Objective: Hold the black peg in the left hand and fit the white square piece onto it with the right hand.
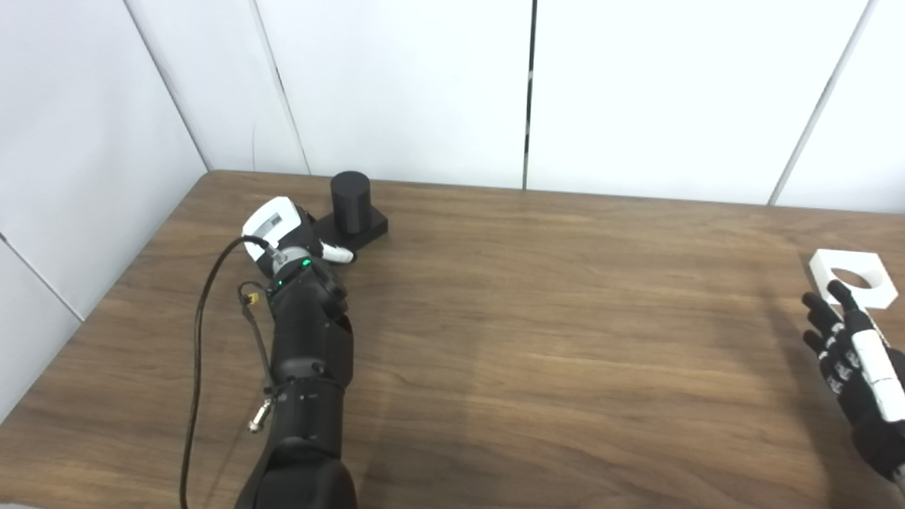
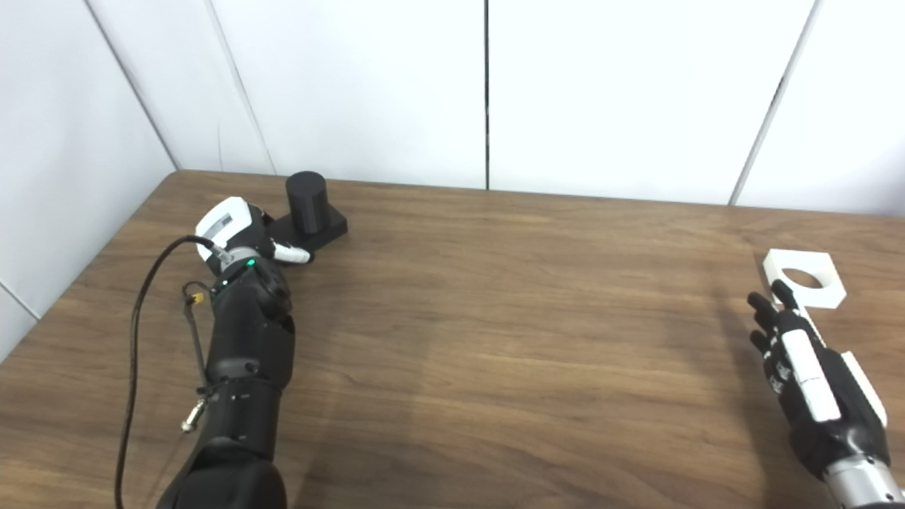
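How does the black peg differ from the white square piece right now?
The black peg is a dark upright cylinder on a flat base; the white square piece lies flat with a round hole. The peg sits far left, against the left robot hand; the piece sits far right, just beyond the open right robot hand. Both rest on the table.

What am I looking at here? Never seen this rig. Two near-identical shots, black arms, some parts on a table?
Both pictures come from two cameras side by side on a humanoid robot's head, so they show one scene from slightly different spots. The black arms entering from the bottom are its own.

On the brown wooden table sit two parts: a black cylindrical peg on a flat black base, far left, and a white square piece with a round hole, far right.

The left robot hand is at the peg's base; it is closing but not gripping yet. The right robot hand is open, its fingertips just short of the white piece, holding nothing.
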